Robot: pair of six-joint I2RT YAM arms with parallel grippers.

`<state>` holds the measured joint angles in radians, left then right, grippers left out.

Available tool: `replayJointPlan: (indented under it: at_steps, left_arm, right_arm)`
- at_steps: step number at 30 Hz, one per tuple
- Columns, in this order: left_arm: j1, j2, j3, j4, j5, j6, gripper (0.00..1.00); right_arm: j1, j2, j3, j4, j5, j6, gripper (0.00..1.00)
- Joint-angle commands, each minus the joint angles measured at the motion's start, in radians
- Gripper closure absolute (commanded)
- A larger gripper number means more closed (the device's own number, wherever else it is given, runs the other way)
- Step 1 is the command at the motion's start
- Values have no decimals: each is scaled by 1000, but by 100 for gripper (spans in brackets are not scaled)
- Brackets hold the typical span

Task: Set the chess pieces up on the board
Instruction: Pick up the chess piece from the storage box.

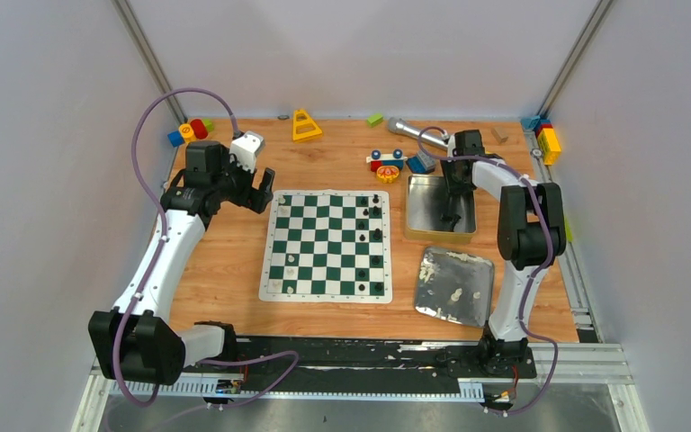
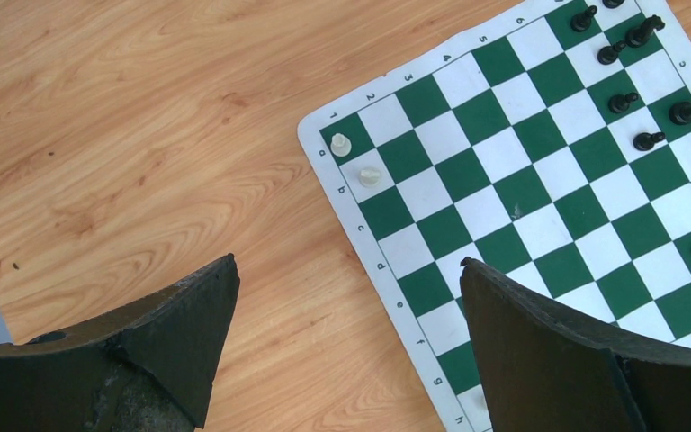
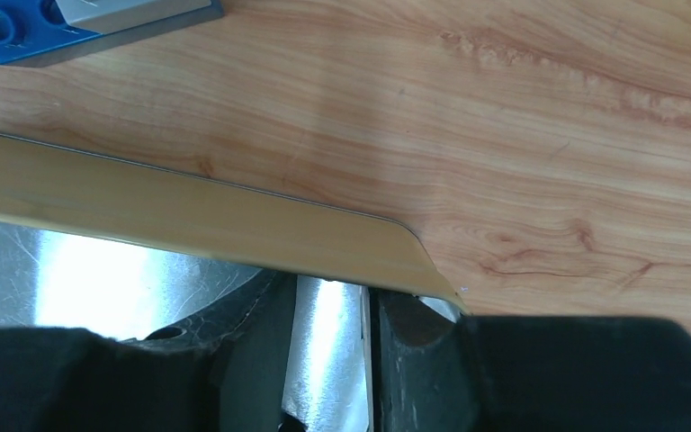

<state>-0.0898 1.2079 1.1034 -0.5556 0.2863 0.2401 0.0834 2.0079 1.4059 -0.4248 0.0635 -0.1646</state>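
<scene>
**Overhead and wrist views.** We see the board (image 1: 327, 245) lying flat at the middle of the table (image 1: 225, 270). It is square, with its edges parallel to the table's. Its lettered edge runs near to far along the left side, and its numbered edge runs left to right. It is a green-and-white checkered mat with a white border.

The black pieces (image 1: 377, 235) stand upright on the right-hand columns, spread from the far edge to the near edge. They are small and dark, and narrower at the top.

Two cream pieces (image 2: 341, 144) stand upright at the far left corner, one on the corner square and one directly next to it. More cream figures (image 1: 454, 293) rest on the flat silver lid (image 1: 468, 270), to the right of the board's near half.

The left gripper (image 2: 346, 263) hovers by the board's far left corner, fingers spread wide with nothing between them.

The right gripper (image 1: 455, 191) reaches down inside the gold-walled tin (image 3: 189, 216), to the right of the board's far half. Its fingers (image 3: 414, 360) stand close together with a slim gap, and we cannot tell whether they hold anything
</scene>
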Motion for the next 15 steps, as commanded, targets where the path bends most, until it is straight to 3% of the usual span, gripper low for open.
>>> replayJointPlan:
  at_steps: [1,8,15]
  left_arm:
    - [7,-27,0,39,18,-15,0]
    - [6,-26,-2,40,20,-15,0]
    - [7,-34,-2,37,28,-10,0]
  right_arm:
    - [-5,22,15,41,9,20,68]
    - [-9,38,20,42,12,13,75]
    - [-15,3,5,40,5,3,91]
